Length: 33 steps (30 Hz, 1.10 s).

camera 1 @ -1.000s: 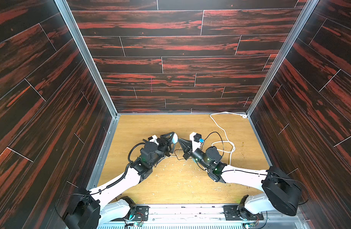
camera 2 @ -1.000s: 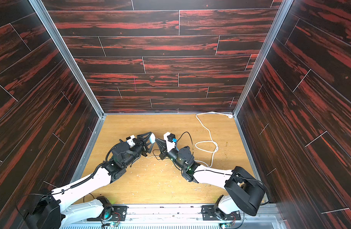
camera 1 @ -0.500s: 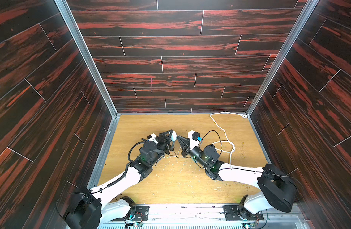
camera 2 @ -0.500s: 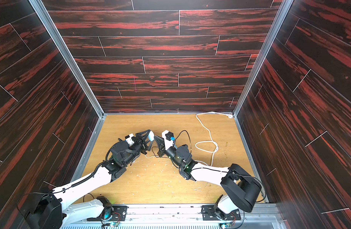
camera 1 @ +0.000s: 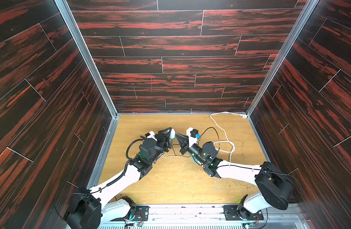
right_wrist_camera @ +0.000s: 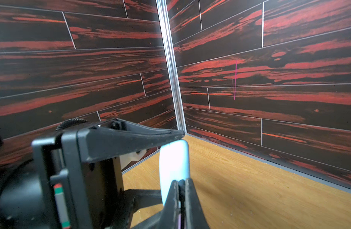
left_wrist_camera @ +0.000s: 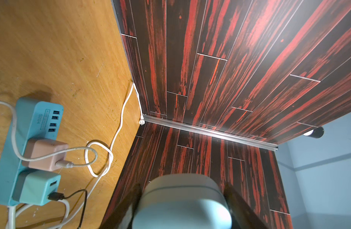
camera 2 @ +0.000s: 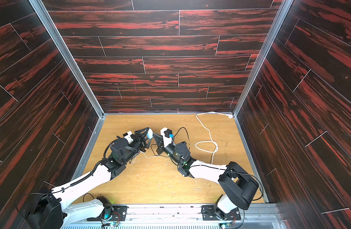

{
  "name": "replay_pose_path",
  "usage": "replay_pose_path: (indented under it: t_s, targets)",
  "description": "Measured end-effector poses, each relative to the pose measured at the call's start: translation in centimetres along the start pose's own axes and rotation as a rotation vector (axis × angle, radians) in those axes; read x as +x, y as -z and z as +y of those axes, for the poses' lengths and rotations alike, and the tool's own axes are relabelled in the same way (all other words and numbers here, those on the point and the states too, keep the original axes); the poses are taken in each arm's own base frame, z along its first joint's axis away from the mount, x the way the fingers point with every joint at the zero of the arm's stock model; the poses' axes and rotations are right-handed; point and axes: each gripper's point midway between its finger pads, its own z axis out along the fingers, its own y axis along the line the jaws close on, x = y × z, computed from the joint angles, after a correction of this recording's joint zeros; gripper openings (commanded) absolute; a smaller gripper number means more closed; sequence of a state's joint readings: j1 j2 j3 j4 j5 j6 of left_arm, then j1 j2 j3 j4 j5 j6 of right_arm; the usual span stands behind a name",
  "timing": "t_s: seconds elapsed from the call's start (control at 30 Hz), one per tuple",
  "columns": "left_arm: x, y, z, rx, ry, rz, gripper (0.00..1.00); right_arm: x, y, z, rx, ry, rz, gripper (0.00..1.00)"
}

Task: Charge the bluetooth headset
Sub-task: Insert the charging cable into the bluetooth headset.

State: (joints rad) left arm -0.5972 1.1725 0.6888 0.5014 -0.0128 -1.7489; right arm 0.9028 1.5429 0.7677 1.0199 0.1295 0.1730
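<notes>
Left gripper clamped the earbud case mid-frame, right gripper pinched together; a misaligned push could've knocked the case loose.

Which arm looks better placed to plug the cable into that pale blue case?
Right: the right gripper seems shut on the thin black cable, tips beside the pale blue rounded plastic case that the left gripper holds.

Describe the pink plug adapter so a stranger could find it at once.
Start at the light-blue power strip lying on the wooden floor. Two cube adapters sit on it; the pink adapter lies between the strip's four USB ports and the mint-green adapter. It alone carries a white cable; its neighbour's is black.
</notes>
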Motion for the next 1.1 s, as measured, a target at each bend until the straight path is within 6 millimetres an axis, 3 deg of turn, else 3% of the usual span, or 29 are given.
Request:
replay_pose_path:
  t_s: [0.23, 0.67, 1.1]
  targets:
    - [0.2, 0.1, 0.8, -0.054, -0.059, 0.010, 0.00, 0.7, 0.5, -0.2, -0.050, -0.041, 0.074, 0.00]
    - [0.8, 0.3, 0.2, -0.058, -0.107, 0.040, 0.00, 0.1, 0.9, -0.2, -0.128, -0.117, 0.070, 0.00]
    - [0.6, -0.4, -0.5, -0.023, -0.065, 0.037, 0.00, -0.4, 0.3, -0.4, -0.032, 0.024, -0.013, 0.00]
